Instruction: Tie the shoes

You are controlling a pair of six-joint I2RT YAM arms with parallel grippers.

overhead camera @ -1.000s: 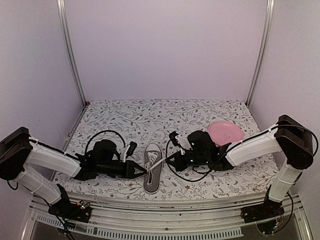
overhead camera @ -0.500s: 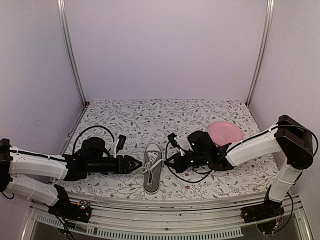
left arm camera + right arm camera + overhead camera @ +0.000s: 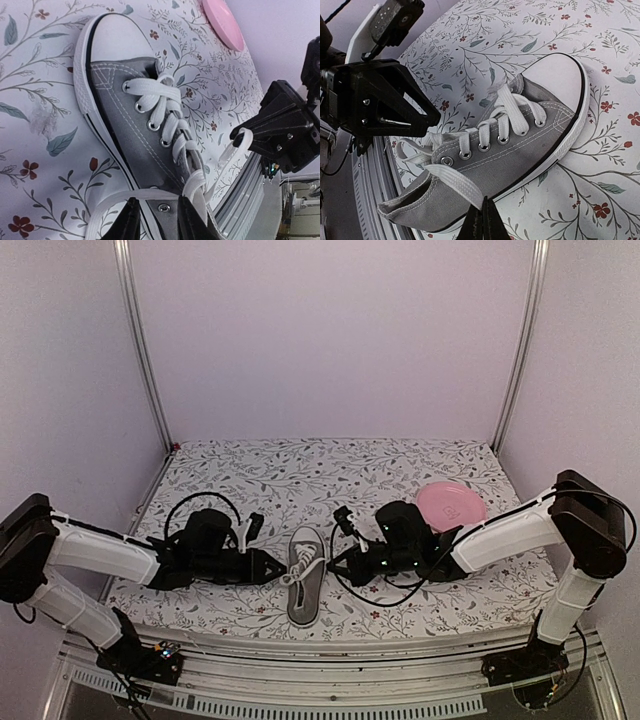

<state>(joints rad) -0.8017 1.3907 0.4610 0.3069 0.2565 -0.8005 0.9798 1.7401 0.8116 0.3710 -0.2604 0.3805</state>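
Currently, one item: grey canvas sneaker (image 3: pixel 305 588), low-top, white rubber sole and toe cap, standing upright on its sole at the near middle of the floral counter (image 3: pixel 300 465), toe pointing away from the arm bases, heel toward them. Laces (image 3: pixel 161 106): flat, white, threaded through the eyelets, no knot or bow visible. Handling, by estimate: a light shoe that may skid or turn on the cloth under a sideways tug. The upper is soft and would collapse if squeezed; the sole is stiff and probably grips a little. The laces are limp and thin and will sag as soon as they go slack. The best hold is on the free strands, partway along, not on the shoe body. Left arm (image 3: pixel 100 558): stretched low across the counter from the left. Its jaws are spread at the sneaker's side by the rear eyelets, with the fingers (image 3: pixel 127 222) either side of a strand that crosses the gap unpinched. Right arm (image 3: pixel 500 538): reaching in low from the right, jaws pressed together on a free strand (image 3: pixel 454 181) drawn out from the rear eyelets. Also present: pink plate (image 3: pixel 452 505), well apart at the right rear, not involved.
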